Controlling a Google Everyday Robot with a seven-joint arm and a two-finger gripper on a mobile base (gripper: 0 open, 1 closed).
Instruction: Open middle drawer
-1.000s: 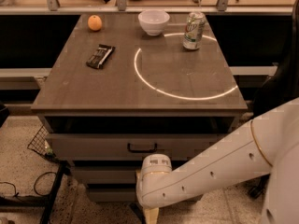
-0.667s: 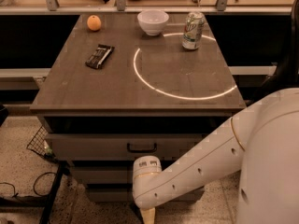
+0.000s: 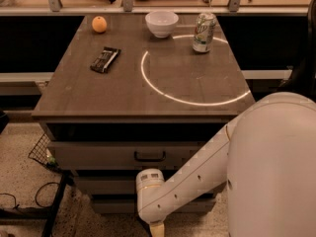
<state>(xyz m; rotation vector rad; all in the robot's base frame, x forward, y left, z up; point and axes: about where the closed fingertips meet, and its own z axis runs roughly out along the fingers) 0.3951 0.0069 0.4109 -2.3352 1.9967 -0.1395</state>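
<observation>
Gripper [image 3: 157, 229] low, at the picture's bottom edge, below the table's front edge and a little left of its middle. Mostly cut off from view; cannot tell how wide it stands. Nothing seen in its hold. White arm [image 3: 197, 181] slanting down to it from the right, crossing in front of the lower drawer fronts.

Middle drawer [image 3: 98, 185] just above and behind the gripper, second front down under the table [image 3: 98, 100]. Only its left part shows beside the arm; handle hidden behind the wrist. Front lies flush with the fronts above and below, so judged shut: no pull made yet. Contact with the handle not visible either way.

Top drawer [image 3: 94, 155] above it, taller front, dark handle [image 3: 149, 156] in plain sight, also closed. Lowest drawer [image 3: 111, 205] partly showing to the left of the arm.

Task judged at the approach stage: tool down at drawer height, gripper apparently lower than the handle. Left to do: find and take the handle, then draw straight out toward the front.

On top, well apart from the work: snack bar [image 3: 105, 59] toward the left edge, orange [image 3: 99, 24] at the far left corner, bowl [image 3: 161, 22] at the far edge, can [image 3: 204, 32] near the far right corner.
</observation>
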